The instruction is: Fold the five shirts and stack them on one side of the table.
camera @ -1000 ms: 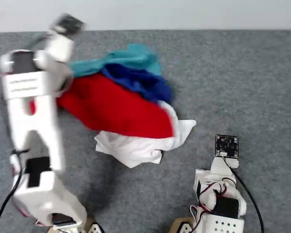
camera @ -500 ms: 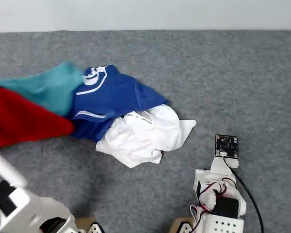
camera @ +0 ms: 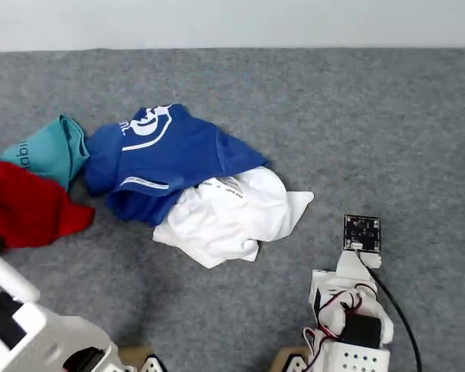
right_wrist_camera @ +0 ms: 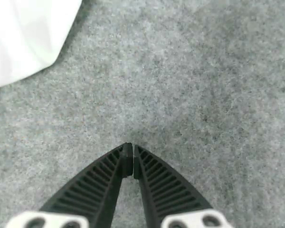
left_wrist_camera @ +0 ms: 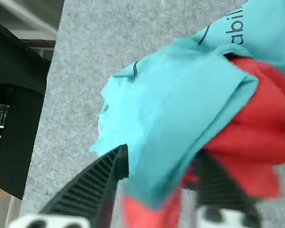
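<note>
Grey felt mat (a pale wall behind it), dark furniture past its edge.

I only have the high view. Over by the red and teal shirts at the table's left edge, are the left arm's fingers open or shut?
Observer: Open. The left gripper has its fingers wide apart, with folds of the teal shirt and the red shirt between them.
Operator: And the right arm's?
Observer: The right gripper is shut and empty, its tips together over the bare grey mat.
Operator: Anything near it?
Observer: A corner of the white shirt lies beyond its tips, apart from them.
</note>
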Controlling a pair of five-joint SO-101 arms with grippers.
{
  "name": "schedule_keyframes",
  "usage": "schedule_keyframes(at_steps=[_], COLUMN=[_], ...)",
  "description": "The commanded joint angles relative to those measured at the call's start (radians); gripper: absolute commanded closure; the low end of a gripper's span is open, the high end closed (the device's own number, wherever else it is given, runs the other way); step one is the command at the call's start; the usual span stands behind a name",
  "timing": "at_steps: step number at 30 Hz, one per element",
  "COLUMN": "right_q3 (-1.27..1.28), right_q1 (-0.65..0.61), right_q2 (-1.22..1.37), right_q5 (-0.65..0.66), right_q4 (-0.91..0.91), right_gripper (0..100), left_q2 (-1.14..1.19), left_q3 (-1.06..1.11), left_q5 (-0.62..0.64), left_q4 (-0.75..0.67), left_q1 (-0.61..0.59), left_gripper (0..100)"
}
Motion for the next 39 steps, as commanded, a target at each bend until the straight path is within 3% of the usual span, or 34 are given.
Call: schedule_keyframes(at_steps=[1, 7, 15, 26, 35, 39], right_q3=[0.015, 0.015, 0.015, 0.015, 0.015, 0.015], right_q1=[-0.001, -0.001, -0.001, -0.001, -0.001, -0.001], right_q2=[-0.010, -0.010, -0.010, -0.010, -0.010, -0.010], right_q5=[0.011, 0.011, 0.011, 0.011, 0.011, 0.011], right_q4=[0.005, 0.005, 0.005, 0.005, 0.005, 0.005], right_gripper=[98.8, 98.8, 98.8, 98.8, 98.8, 98.8], left_q2=[-0.014, -0.057, -0.006, 0.226, 0.454, 0.531], left_q3=[-0.010, -0.024, -0.022, -0.027, -0.028, -0.030], left_q5=[0.021, -0.008, -0.008, -0.048, -0.043, -0.011], left_q4=[-0.031, -0.017, 0.101, 0.098, -0.035, -0.135], left_q1=[0.009, 0.097, 0.497, 0.944, 1.033, 1.019], left_gripper=[61, 61, 61, 61, 61, 71])
